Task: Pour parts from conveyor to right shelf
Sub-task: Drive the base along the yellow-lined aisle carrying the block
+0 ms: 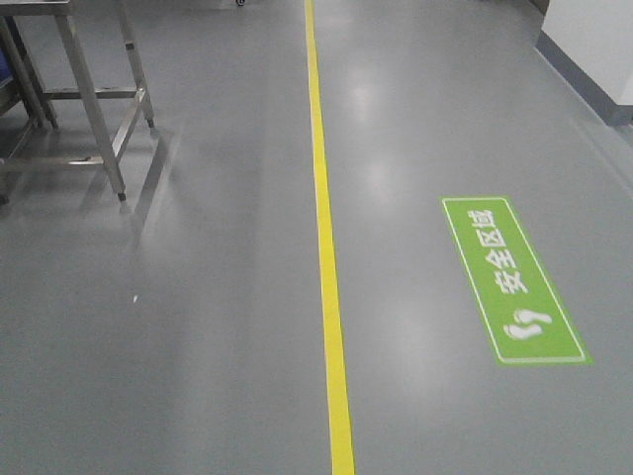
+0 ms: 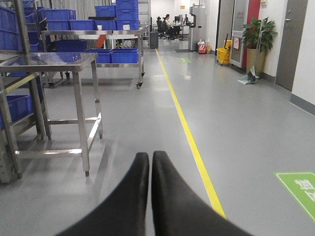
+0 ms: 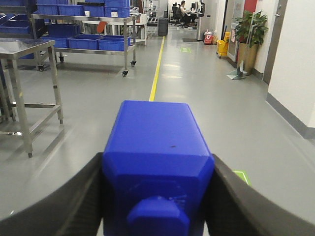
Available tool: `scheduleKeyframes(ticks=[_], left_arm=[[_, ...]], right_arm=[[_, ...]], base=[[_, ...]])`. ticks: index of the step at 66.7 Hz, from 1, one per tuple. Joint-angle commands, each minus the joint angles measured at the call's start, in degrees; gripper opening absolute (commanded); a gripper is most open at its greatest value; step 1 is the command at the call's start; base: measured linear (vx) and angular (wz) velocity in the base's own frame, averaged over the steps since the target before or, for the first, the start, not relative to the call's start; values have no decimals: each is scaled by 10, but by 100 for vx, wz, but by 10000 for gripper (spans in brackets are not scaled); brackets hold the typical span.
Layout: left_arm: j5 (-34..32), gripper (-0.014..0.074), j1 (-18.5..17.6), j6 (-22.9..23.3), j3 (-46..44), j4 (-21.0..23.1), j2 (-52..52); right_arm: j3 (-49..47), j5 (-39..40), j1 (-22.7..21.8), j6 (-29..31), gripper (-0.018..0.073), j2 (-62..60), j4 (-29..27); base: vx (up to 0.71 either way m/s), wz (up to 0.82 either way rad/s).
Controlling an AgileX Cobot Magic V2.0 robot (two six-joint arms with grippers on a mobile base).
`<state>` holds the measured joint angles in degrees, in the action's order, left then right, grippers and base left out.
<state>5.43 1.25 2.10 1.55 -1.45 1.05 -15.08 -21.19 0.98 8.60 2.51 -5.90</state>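
Observation:
In the right wrist view a bright-blue block, the part (image 3: 155,142), fills the foreground with its short knob facing the camera. My right gripper (image 3: 157,164) is shut on it, one black finger pressed against each side. In the left wrist view my left gripper (image 2: 150,156) is shut with nothing between its fingers, hanging over bare grey floor. The conveyor is out of view. A steel rack with blue bins (image 2: 15,105) shows at the far left. I cannot tell whether it is the right shelf. Neither gripper shows in the front view.
A yellow floor line (image 1: 326,247) runs straight ahead, with a green floor sign (image 1: 512,282) to its right. A steel table (image 2: 49,61) stands left of the line, and a wheeled cart of blue bins (image 2: 110,37) stands farther back. A white wall (image 3: 295,73) and a potted plant (image 3: 248,29) line the right side.

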Motion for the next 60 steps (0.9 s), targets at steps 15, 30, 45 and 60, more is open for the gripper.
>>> scheduleKeyframes(ticks=[15,30,45,60], left_arm=[[-41,-6,-3,4,-11,4,3],[-41,-6,-3,4,-11,4,3],[-41,-6,-3,4,-11,4,3],[-41,-6,-3,4,-11,4,3]], right_arm=[[-15,49,1,0,-2,7,1],[-15,49,1,0,-2,7,1],[-15,49,1,0,-2,7,1],[-15,49,1,0,-2,7,1]], base=[[76,6],[75,8],[77,8],[79,2]])
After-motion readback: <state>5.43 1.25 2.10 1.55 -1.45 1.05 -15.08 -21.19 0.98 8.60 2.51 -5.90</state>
